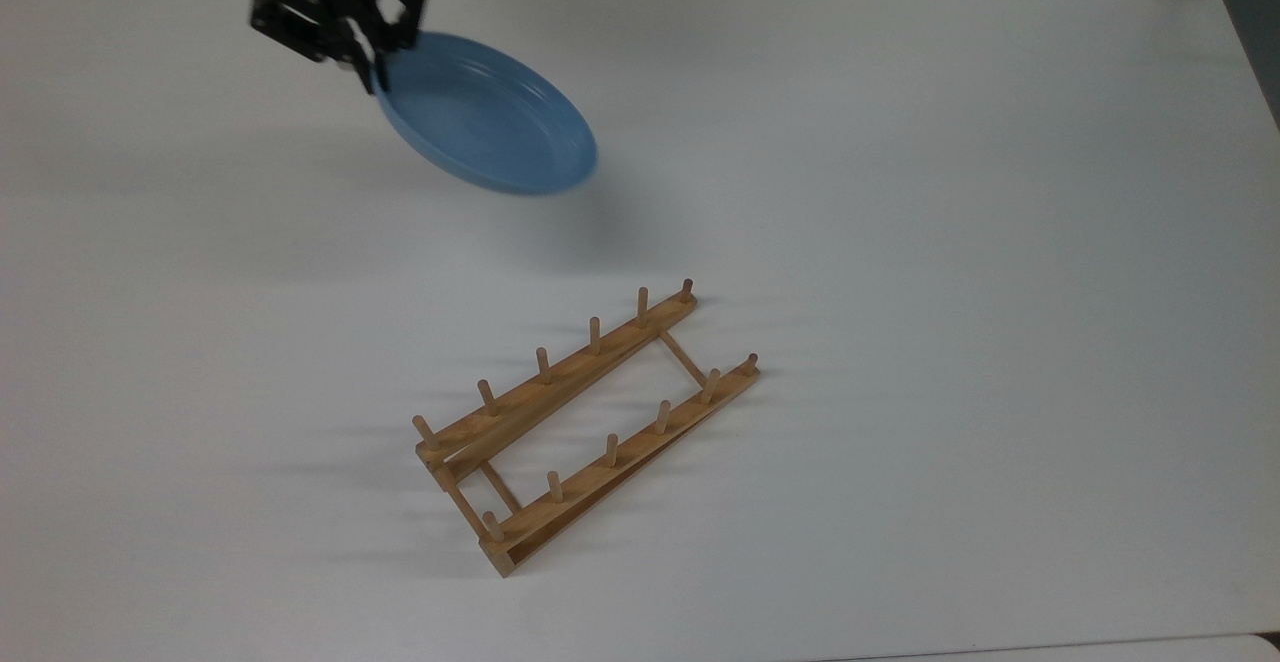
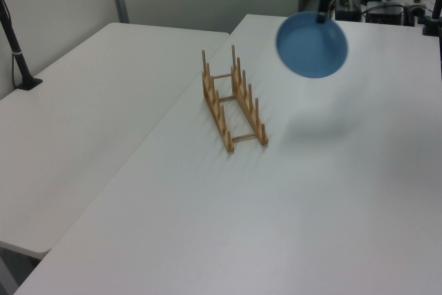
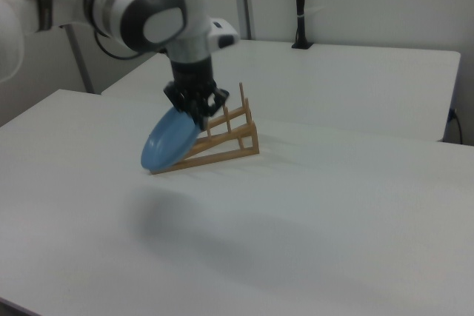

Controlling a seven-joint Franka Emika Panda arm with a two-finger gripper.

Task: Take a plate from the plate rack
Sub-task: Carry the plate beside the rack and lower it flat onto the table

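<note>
The gripper sits at the top view's upper left, its black fingers clenched on the rim of the plate; in the right view the gripper hangs below the white arm and pinches the plate's upper edge. The light-blue plate hangs in the air, tilted, its hollow face turned toward the top view's camera; in the left view the plate appears as a blue disc up at the left view's upper right, with a soft shadow on the table beneath it. The plate is well apart from the plate rack, touching none of its pegs. The plate rack lies on the white table near the middle of the top view, set diagonally, its two wooden rails joined by thin crossbars and every slot bare; in the left view the plate rack stands to the left view's left of the plate; in the right view the plate rack shows just behind the plate.
</note>
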